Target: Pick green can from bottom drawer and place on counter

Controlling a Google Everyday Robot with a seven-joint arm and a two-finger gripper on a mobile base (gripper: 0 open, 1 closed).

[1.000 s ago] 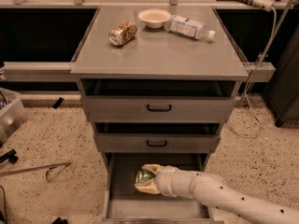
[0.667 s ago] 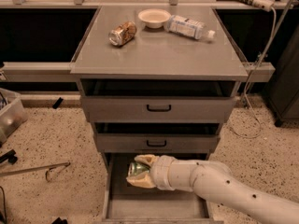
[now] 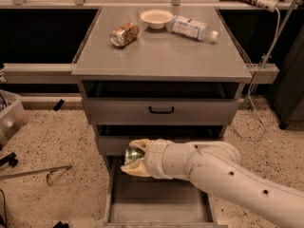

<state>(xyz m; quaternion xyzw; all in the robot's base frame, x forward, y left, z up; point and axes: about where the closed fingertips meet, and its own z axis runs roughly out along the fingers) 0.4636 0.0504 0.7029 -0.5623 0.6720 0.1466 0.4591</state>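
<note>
A white robot arm reaches in from the lower right, and its gripper (image 3: 129, 156) hangs over the open bottom drawer (image 3: 156, 205), in front of the middle drawer's face. Its two cream fingers (image 3: 134, 143), one above and one below, are clamped on the green can (image 3: 134, 156). The can is clear of the drawer floor, with a pale end facing left; its long axis seems to run left to right, roughly in line with the arm, though much of it is hidden by the grip. The counter (image 3: 161, 61) lies well above the can and farther back, and its front edge overhangs the drawers. So the placing move looks to turn on going up past that front edge and then back over the top. On the counter, a tan can (image 3: 124, 34) lies near the back-left corner, a bowl (image 3: 156, 18) sits at the middle of the back edge and a plastic bottle (image 3: 192, 28) lies toward the back-right corner. The front half is bare and nearest the gripper.
</note>
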